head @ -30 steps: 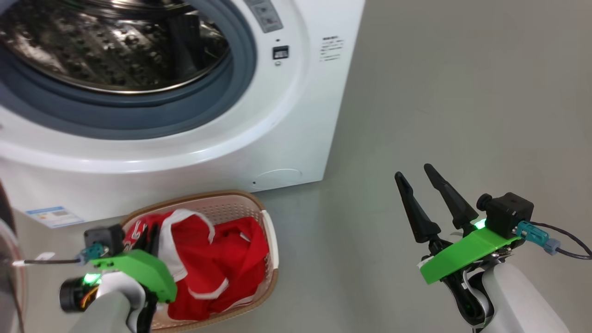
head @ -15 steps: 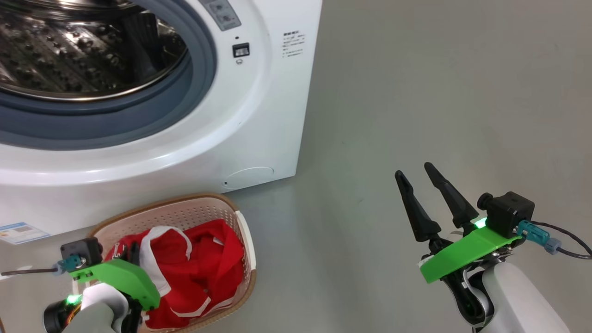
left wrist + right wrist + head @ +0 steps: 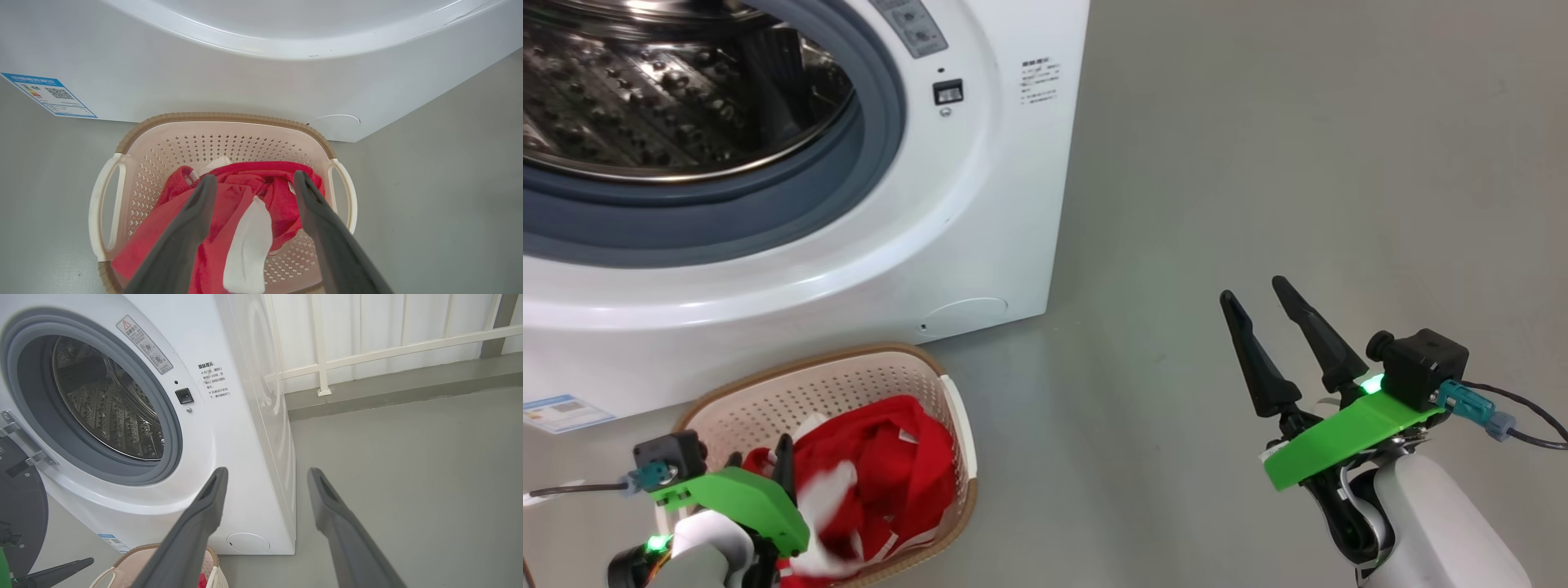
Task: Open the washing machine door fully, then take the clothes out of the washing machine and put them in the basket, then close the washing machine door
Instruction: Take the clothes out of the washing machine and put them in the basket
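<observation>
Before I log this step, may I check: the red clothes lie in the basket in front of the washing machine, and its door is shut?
Not quite: the washing machine door is open, swung aside at the left of the right wrist view, leaving the steel drum exposed. The red clothes do lie in the basket in front of the washing machine.

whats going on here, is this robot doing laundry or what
Yes, it is unloading a washing machine. The left gripper hangs open over the basket on the floor in front of the machine, with the red clothes lying in the basket under and between its fingers. The part of the drum that shows looks empty. The right gripper is open and idle over the floor to the side. The washing machine door is open, so closing it is what is left.
</observation>
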Tool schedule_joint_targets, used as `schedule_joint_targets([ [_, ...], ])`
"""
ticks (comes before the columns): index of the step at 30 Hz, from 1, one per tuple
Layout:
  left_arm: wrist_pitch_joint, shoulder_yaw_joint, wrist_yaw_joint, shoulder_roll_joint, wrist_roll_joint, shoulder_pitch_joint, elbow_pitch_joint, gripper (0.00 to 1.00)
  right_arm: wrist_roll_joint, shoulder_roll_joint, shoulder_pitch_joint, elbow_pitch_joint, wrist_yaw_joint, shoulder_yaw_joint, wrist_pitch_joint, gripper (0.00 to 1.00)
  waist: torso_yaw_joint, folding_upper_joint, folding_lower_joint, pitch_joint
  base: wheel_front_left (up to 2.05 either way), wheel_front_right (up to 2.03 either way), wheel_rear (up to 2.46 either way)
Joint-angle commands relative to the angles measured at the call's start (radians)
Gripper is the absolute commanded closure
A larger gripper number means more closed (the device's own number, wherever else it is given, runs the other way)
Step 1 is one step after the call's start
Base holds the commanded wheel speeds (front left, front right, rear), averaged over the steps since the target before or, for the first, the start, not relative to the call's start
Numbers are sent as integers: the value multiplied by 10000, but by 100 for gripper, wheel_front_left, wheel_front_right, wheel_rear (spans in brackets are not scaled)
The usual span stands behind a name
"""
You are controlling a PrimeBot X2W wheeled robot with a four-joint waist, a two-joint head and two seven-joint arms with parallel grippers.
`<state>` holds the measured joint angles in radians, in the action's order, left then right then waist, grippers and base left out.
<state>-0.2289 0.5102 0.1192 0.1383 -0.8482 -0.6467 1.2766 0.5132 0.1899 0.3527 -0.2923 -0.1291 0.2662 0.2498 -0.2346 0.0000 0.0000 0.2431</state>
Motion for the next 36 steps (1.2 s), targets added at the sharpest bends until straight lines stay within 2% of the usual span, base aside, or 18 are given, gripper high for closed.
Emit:
schedule_joint_targets([
  [1, -50, -195, 64, 255, -52, -191, -27, 0, -20, -15, 52, 201, -16, 124, 120, 0, 97, 0, 0, -64, 0, 0, 0],
  [15, -316, -131, 112, 259, -133, 44, -821, 0, 2, 88, -135, 150, -16, 142, 120, 0, 1000, 0, 0, -457, 0, 0, 0],
  [29, -328, -1661, -6, 707, 995, 1190, -4088, 0, 35, 117, -428, 104, -16, 124, 120, 0, 1609, 0, 0, -1022, 0, 0, 0],
  [36, -328, -2249, -410, 836, 1934, 2069, -5807, 0, 52, 154, -518, 79, -16, 143, 120, 0, 1740, 0, 0, -1239, 0, 0, 0],
])
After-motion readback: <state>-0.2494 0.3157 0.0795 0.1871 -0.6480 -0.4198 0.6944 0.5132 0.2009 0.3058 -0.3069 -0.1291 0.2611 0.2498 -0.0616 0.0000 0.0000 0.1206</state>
